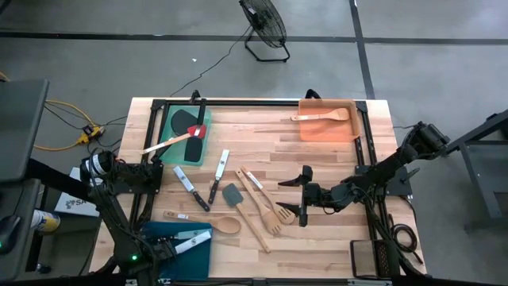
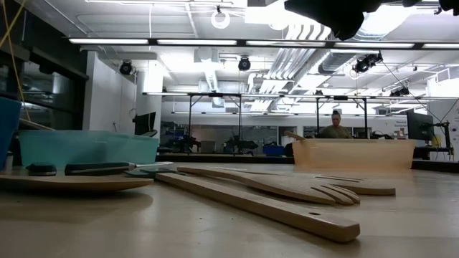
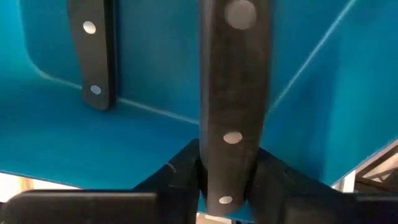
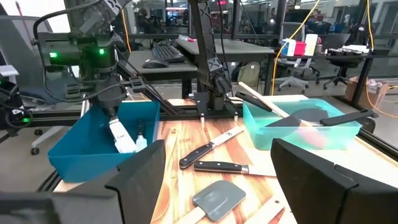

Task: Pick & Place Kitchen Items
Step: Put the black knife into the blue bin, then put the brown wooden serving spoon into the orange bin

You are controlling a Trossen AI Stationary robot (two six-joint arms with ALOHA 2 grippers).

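1. The left gripper [image 3: 227, 180] is over the teal tray [image 1: 155, 238] at the counter's [image 1: 333, 246] near left corner, its jaws clamped on a black-handled knife [image 3: 233, 93].
2. The right gripper [image 1: 304, 195] hovers right of the wooden slotted turners [image 1: 266, 208], jaws wide apart and empty.
3. Beyond the teal tray, two knives [image 1: 202, 184] lie mid-counter.
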